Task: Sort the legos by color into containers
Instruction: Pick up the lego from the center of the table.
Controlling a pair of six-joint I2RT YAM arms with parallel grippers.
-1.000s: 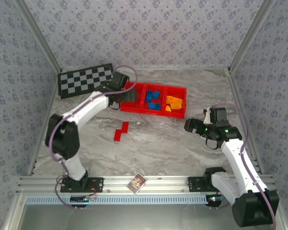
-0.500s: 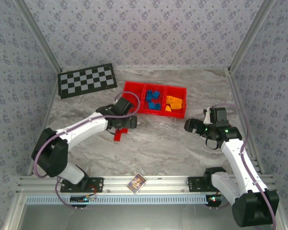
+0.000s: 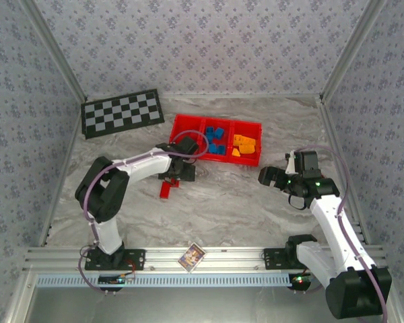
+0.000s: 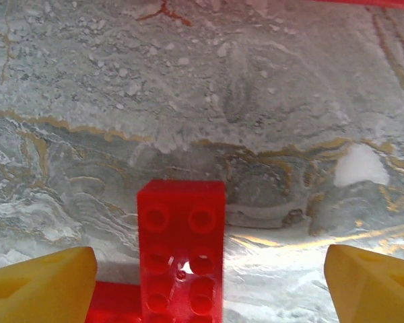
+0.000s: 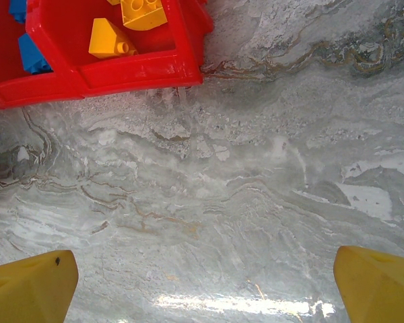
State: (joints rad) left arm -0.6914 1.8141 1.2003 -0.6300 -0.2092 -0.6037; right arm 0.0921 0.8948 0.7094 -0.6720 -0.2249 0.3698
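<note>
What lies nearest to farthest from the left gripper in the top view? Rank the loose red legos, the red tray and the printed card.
1. Loose red legos, right at the left gripper.
2. Red tray, just behind it.
3. Printed card, at the near edge.

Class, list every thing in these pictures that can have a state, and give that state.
Left gripper, open, straddling a red brick without touching it.
Right gripper, open, empty, above the table.
Red brick, studs up, on the table outside the tray.
Blue bricks, in the tray's middle compartment.
Yellow bricks, in the tray's right compartment.
</note>
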